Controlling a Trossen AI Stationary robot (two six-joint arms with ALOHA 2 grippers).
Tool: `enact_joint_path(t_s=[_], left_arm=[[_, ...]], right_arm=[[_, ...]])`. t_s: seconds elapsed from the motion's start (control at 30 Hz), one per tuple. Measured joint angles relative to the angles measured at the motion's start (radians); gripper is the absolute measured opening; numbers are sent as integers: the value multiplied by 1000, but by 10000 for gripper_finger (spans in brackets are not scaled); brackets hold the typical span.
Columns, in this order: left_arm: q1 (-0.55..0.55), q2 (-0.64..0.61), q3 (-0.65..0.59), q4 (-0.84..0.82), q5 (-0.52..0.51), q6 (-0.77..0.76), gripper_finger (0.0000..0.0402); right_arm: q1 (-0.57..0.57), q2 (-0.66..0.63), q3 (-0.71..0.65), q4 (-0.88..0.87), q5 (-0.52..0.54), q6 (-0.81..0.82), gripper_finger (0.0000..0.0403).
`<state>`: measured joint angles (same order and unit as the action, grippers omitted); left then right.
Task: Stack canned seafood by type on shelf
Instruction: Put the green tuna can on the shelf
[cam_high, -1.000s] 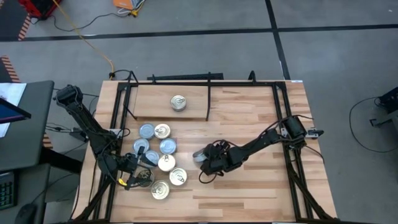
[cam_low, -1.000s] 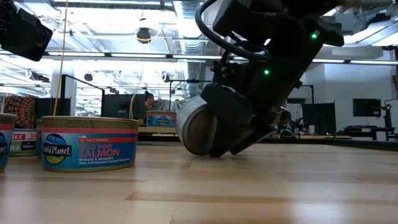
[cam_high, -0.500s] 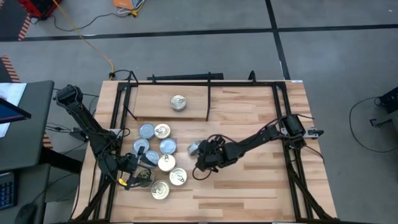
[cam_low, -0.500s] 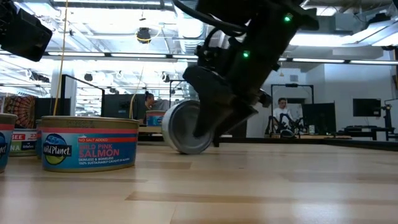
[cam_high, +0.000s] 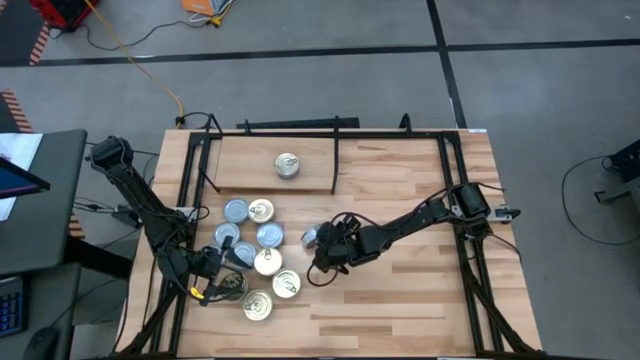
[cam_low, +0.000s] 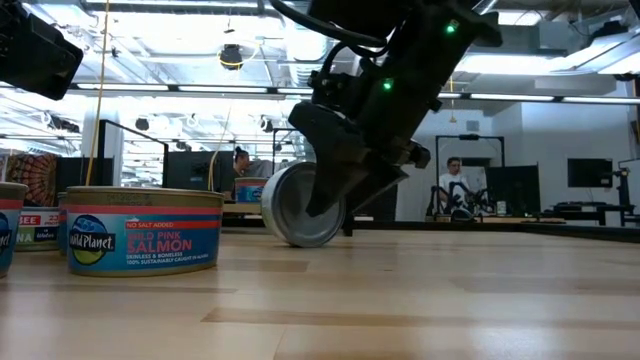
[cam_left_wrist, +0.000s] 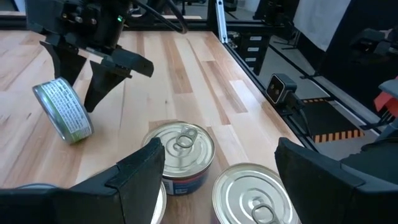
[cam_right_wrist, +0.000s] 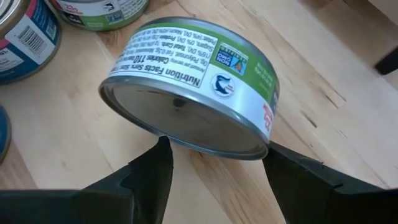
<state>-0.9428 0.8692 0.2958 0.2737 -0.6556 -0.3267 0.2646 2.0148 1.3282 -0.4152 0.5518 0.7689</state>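
Several flat round tins (cam_high: 255, 255), bluish-grey and gold topped, stand upright in a cluster at the table's left. One gold-topped tin (cam_high: 287, 165) stands on the wooden shelf (cam_high: 250, 150) at the far side. A green-and-white labelled tin (cam_right_wrist: 193, 81) stands tilted on its edge near the table's middle, with my right gripper (cam_high: 320, 247) part open at it. My left gripper (cam_left_wrist: 217, 180) hangs open over two gold-topped tins (cam_left_wrist: 183, 146) at the cluster's near left, touching nothing. My right gripper meets the green-labelled tin with its two parted fingertips (cam_right_wrist: 163, 144) at the rim of the flat face (cam_right_wrist: 186, 121) turned toward the wrist. The fingers slant down from the table's right. The tin stands tilted on its edge (cam_low: 300, 243), which is at the tabletop.
A thin black frame (cam_high: 205, 135) runs around the shelf, with a divider rod (cam_high: 335, 160) at its right end. Bare wood lies right of my right arm (cam_high: 420, 215) and along the near edge. A small black camera (cam_left_wrist: 280, 90) sits at the table's side.
My right gripper has gone a little up and toward the table's left and far side, tipping the green-labelled tin. The tin has tipped from a low slant to nearly upright on its edge.
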Motion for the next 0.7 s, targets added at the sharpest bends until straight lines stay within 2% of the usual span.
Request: enact_joint_path(t_s=[0.7], left_arm=[[0, 0, 0, 0, -1, -3, 290]], right_arm=[[-5, -1, 0, 1, -1, -8, 276]])
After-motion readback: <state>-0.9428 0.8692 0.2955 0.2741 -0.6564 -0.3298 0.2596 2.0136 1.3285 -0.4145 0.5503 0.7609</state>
